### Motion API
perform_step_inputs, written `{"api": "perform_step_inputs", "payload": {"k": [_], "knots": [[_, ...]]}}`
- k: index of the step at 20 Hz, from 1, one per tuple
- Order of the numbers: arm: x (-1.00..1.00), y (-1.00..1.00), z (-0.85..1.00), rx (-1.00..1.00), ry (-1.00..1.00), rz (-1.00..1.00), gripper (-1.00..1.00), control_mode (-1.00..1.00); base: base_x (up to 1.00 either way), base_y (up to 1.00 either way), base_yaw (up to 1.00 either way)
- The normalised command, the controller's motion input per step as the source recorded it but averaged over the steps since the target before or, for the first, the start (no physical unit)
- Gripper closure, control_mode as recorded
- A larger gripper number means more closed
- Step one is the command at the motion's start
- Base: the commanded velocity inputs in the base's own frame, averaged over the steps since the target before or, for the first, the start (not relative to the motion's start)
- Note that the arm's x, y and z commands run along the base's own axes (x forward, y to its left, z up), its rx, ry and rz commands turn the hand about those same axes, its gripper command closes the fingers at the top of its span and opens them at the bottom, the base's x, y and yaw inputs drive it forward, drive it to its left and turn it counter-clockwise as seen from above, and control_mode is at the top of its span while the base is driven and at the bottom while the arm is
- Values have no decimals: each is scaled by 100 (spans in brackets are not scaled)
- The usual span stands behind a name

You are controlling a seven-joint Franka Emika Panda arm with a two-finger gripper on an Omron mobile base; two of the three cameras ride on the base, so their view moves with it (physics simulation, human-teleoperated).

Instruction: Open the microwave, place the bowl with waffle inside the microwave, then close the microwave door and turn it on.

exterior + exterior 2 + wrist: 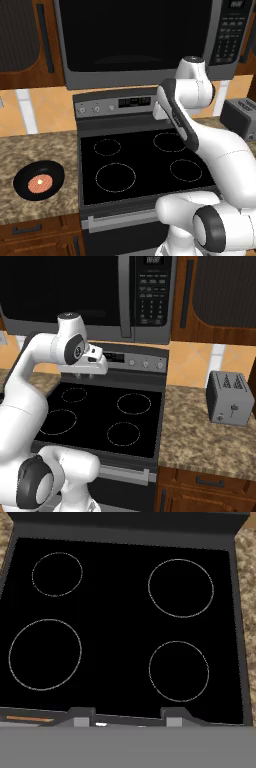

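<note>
Four burner rings (180, 587), tool (129, 718) apart above

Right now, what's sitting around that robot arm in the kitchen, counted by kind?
Microwave: 1
Stove: 1, with 4 burner rings
Toaster: 1
Bowl: 1
Waffle: 1, in the bowl
Total: 5 things
</note>
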Motion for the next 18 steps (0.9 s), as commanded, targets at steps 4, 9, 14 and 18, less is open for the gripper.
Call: {"api": "perform_step_inputs", "payload": {"k": [4, 9, 14, 18], "knots": [[-33, -16, 9, 0, -14, 0, -100, -100, 0, 0, 0], [-19, -98, 78, 9, -56, 0, -100, -100, 0, 0, 0], [7, -80, 100, 15, -36, -4, -100, -100, 0, 0, 0], [8, -11, 18, 4, 3, -2, -100, -100, 0, 0, 0]]}}
